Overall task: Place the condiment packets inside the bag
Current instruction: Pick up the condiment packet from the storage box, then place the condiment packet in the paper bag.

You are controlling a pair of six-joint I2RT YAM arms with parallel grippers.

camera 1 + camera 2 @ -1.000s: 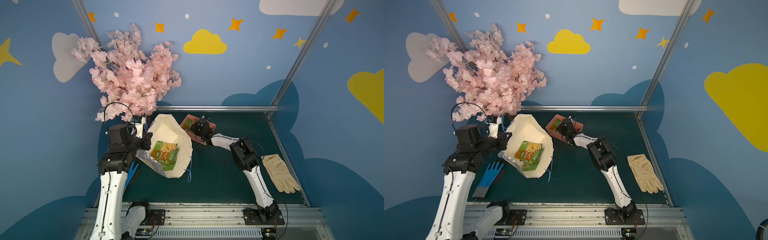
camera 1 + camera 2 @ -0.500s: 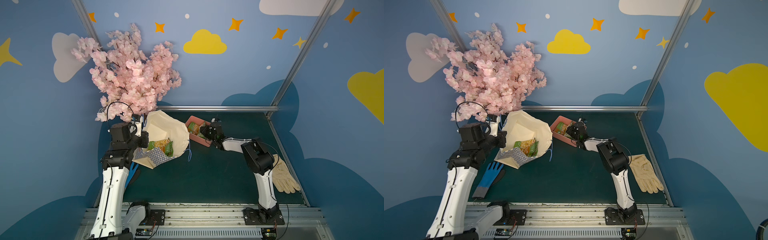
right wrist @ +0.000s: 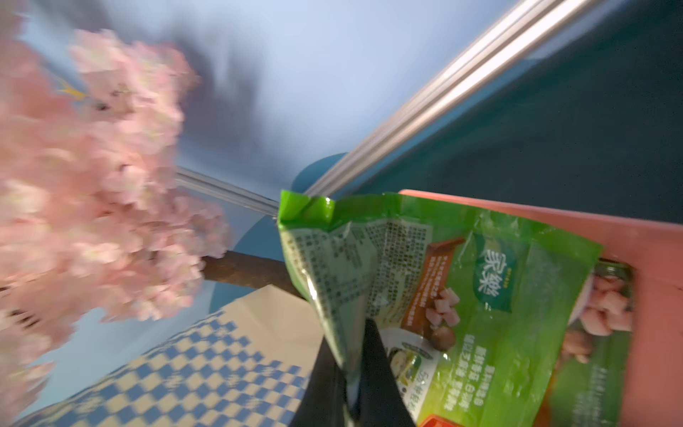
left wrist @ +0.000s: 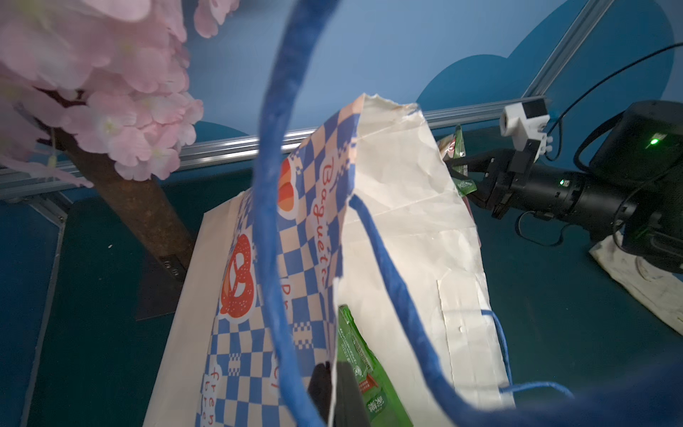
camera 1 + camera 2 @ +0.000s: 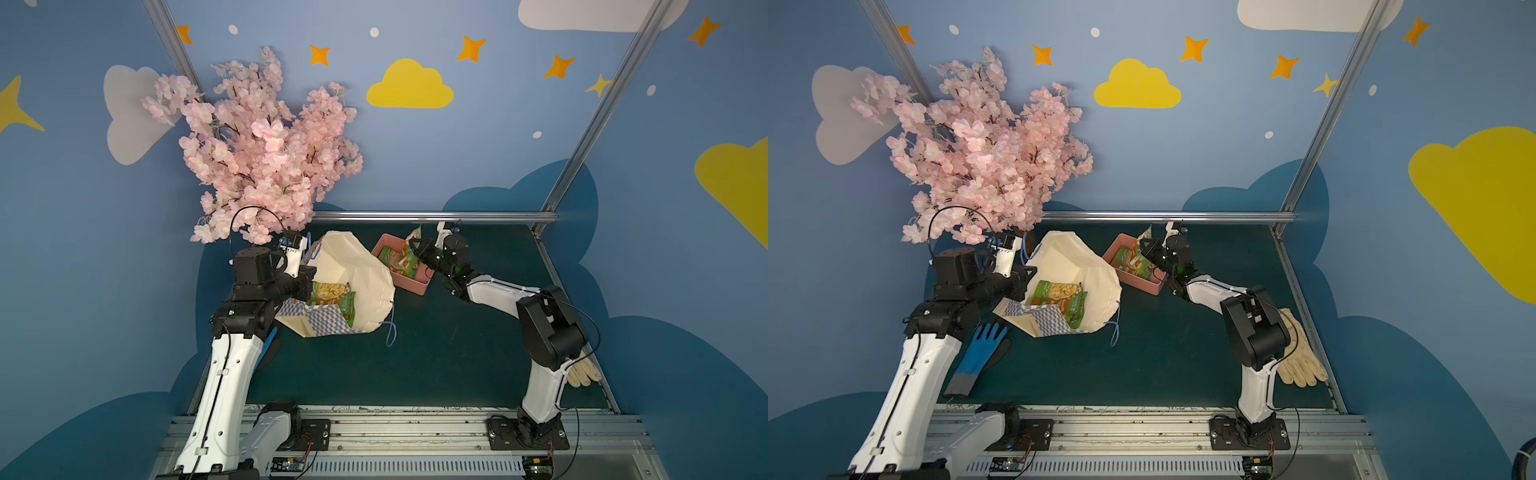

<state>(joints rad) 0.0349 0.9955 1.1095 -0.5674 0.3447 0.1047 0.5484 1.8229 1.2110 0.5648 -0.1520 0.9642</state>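
a: entry one, the condiment packets?
b: one green packet [image 3: 425, 266] is hanging over the pink tray [image 5: 417, 286]. the right claw [image 5: 417, 248] is pinching one edge of it, jaws pressed together on the foil. a second ago that claw was reaching down into the tray; now it is standing clear, with the pouch lifted out.
a: the others?
b: the packets in the bag [image 5: 332, 296] are lying against its lower wall. the remaining packets [image 5: 397, 261] are sitting in the tray.
a: entry two, the bag?
b: the bag [image 5: 357, 257] is leaning on the tabletop [image 5: 436, 345], mouth gaping toward the right arm. the left claw [image 4: 332, 388] is clamping its near rim, jaws closed on the paper, with a blue cord handle [image 4: 269, 185] looping past. over the last second the bag has been tipping, so more of its checkered outside is showing.
a: meaning for the job?
b: the pick is looking done and the carry to the mouth is looking next. the tray is not yet emptied.
a: surroundings?
b: a blossom tree [image 5: 257, 158] is standing behind the bag. a cream glove [image 5: 1300, 357] and a blue glove [image 5: 980, 349] are lying well apart.
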